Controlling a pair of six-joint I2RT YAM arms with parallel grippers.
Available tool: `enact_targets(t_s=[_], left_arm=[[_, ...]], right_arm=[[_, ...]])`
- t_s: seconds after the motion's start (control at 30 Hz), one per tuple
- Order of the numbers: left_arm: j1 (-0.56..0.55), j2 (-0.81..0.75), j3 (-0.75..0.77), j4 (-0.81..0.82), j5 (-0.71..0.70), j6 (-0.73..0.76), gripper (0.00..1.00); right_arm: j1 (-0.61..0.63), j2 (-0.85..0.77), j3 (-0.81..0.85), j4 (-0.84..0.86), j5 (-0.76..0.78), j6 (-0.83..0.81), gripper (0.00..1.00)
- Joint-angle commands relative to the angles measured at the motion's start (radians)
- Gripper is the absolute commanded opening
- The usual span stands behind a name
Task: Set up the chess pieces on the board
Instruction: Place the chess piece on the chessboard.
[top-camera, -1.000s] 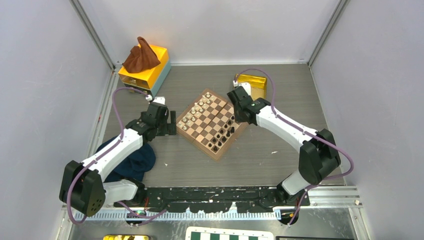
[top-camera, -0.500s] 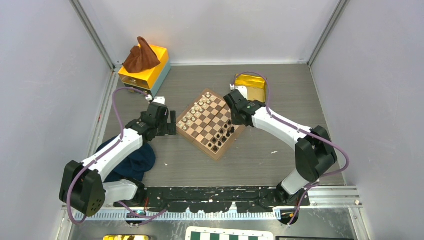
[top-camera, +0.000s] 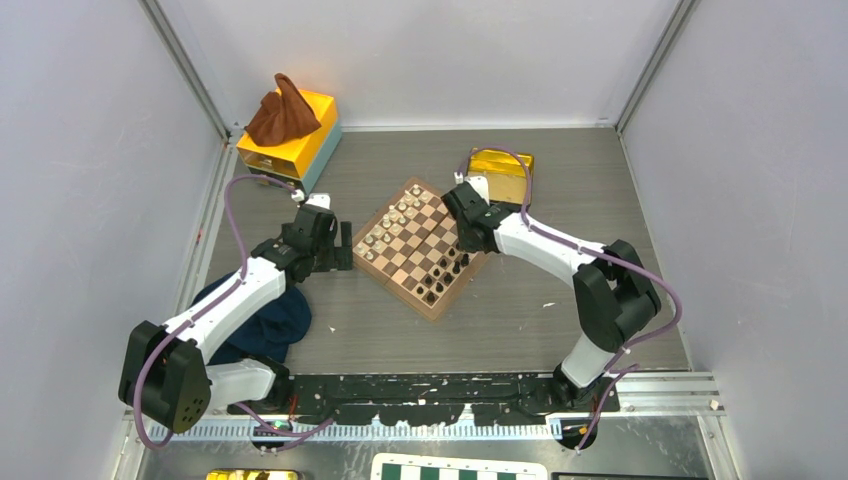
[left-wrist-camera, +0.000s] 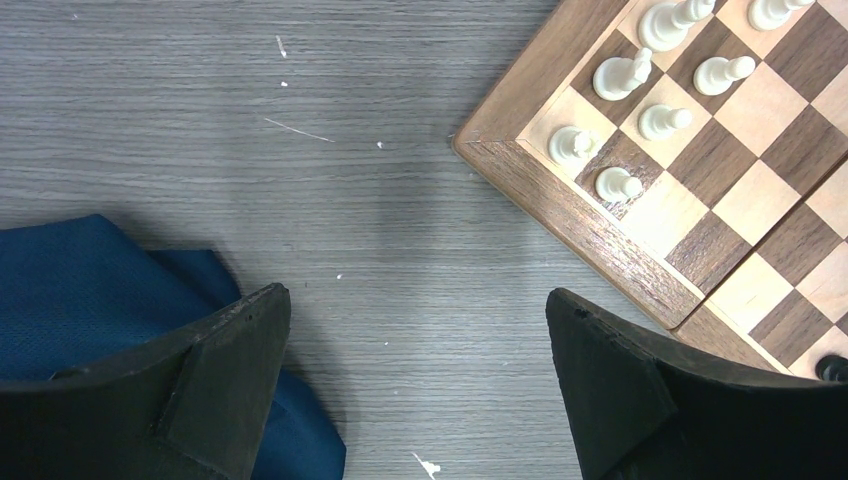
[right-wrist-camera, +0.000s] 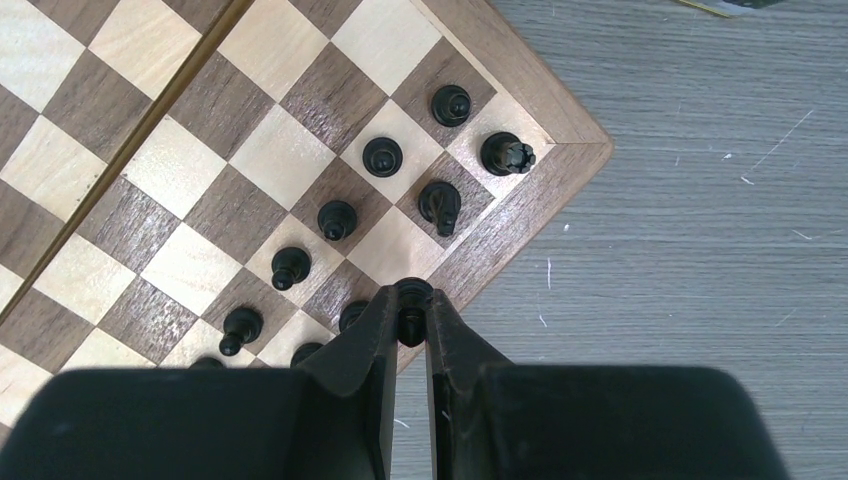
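**Right gripper (right-wrist-camera: 410, 300) pinching a black piece (right-wrist-camera: 411, 322)**

We hold it at the board (right-wrist-camera: 505, 222) rim, near a corner where other chess pieces (right-wrist-camera: 383, 156) stand. Our left gripper (left-wrist-camera: 415, 295) gapes wide just off the board's opposite side.

Pinched black chess piece (right-wrist-camera: 412, 295) mostly hidden in right end effector (right-wrist-camera: 410, 312), board (right-wrist-camera: 520, 80) cut by frame edges, green-and-white board (top-camera: 460, 468) cropped at bottom

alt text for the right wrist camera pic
The right gripper pinches a small black chess piece at the rim of a wooden chessboard, near its corner. Several other black pieces stand on the squares close by, and grey table shows to the right.
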Motion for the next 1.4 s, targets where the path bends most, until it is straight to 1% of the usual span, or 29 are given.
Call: enact_targets(t_s=[0.0,0.47,1.03,1.23,1.37], left_arm=[[0.004,-0.006,0.04,0.031,-0.013,-0.002,1.0],[0.004,0.01,0.042,0.03,-0.016,-0.001,1.0],[0.004,0.023,0.044,0.032,-0.019,0.002,1.0],[0.004,0.023,0.044,0.032,-0.019,0.002,1.0],[0.004,0.024,0.045,0.031,-0.019,0.002,1.0]], right_arm=[[0.007,0.011,-0.003,0.054,0.014,-0.002,0.01],[0.006,0.064,-0.016,0.11,0.013,-0.015,0.01],[0.006,0.097,0.013,0.099,0.008,-0.024,0.01],[0.007,0.1,0.021,0.087,0.006,-0.027,0.07],[0.005,0.098,0.024,0.082,0.009,-0.027,0.14]])
